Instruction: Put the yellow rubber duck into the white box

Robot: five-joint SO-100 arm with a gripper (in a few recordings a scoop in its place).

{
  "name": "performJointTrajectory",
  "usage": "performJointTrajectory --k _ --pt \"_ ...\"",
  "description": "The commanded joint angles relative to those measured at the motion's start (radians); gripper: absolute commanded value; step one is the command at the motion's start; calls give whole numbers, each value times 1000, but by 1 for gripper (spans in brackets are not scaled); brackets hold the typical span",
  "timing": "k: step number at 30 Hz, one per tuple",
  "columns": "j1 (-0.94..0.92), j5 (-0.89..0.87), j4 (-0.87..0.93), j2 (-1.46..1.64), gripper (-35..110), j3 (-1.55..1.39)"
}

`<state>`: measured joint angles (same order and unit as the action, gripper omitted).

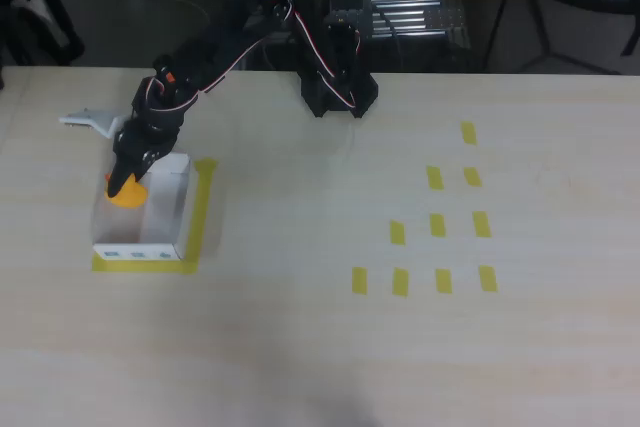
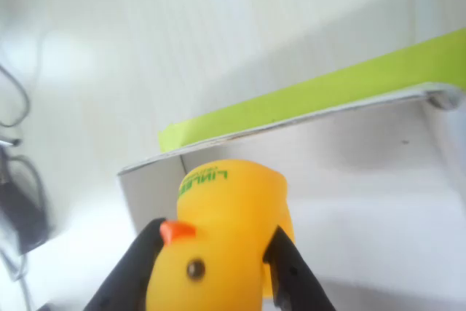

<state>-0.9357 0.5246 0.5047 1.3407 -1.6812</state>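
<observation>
The yellow rubber duck [image 1: 127, 192] hangs over the far left part of the white box [image 1: 150, 209], held by my black gripper [image 1: 126, 185]. In the wrist view the duck [image 2: 226, 238] sits between the two black fingers [image 2: 291, 271], beak and eye turned toward the camera, green print on its base. Below it lie the white box's inner wall and floor [image 2: 349, 180]. I cannot tell whether the duck touches the box floor.
Yellow tape [image 1: 203, 209] frames the box on the table's left. Several small yellow tape rectangles [image 1: 438, 225] mark the right half of the table. The arm's black base [image 1: 335, 87] stands at the far edge, and a white part [image 1: 85, 120] juts out left of the arm.
</observation>
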Motion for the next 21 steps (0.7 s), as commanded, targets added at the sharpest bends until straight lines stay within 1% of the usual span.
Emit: performJointTrajectory --k 1,11,13,15,16,17,19,21 --pt "-3 40 -26 21 19 -6" --pt "14 40 -25 49 19 -12" --pt "38 29 -8 100 15 -14" --pt "78 14 61 170 6 14" --pt "104 -14 104 210 2 35" --pt "133 -57 146 253 0 60" --pt "206 -133 204 353 0 104" --pt "273 -219 209 462 0 140"
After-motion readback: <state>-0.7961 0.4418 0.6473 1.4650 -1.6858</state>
